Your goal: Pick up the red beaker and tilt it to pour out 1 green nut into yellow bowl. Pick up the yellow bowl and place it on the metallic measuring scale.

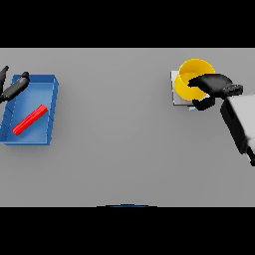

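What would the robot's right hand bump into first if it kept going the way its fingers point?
The right hand points left and already sits at the yellow bowl, on the metallic scale. It would meet the bowl first, though height is hard to judge.

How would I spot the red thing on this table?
Look to the left end of the grey table, where a blue tray sits. The red beaker lies slantwise on its floor, below the left hand at the tray's upper edge. Nothing else here is red.
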